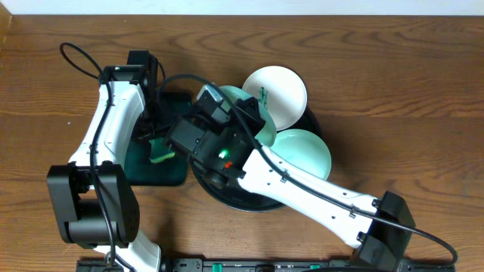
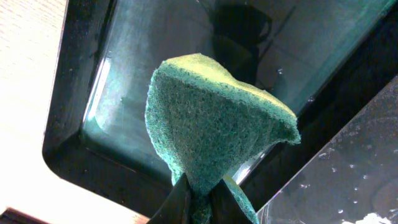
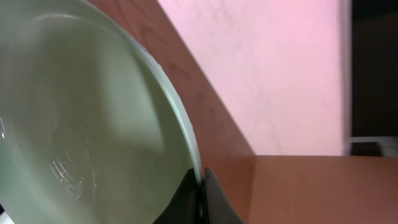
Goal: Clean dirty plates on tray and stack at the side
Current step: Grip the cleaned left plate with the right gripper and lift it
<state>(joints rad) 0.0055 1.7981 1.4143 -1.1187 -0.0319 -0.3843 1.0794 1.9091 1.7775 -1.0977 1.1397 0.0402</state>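
My right gripper (image 1: 231,113) (image 3: 200,182) is shut on the rim of a pale green plate (image 1: 255,119) (image 3: 81,124) and holds it tilted on edge above the round black tray (image 1: 249,202). A second plate (image 1: 276,94), marked with green scribbles, leans at the tray's far side. A third plate (image 1: 304,149) lies on the tray's right and looks plain. My left gripper (image 1: 156,149) (image 2: 199,202) is shut on a green sponge (image 1: 162,156) (image 2: 211,124), just left of the held plate.
Under the sponge sits a rectangular black tray (image 1: 155,172) (image 2: 81,155) with a wet bottom. Bare wooden table (image 1: 393,91) lies to the right of and behind the round tray. The left arm's black cable (image 1: 76,54) loops at the back left.
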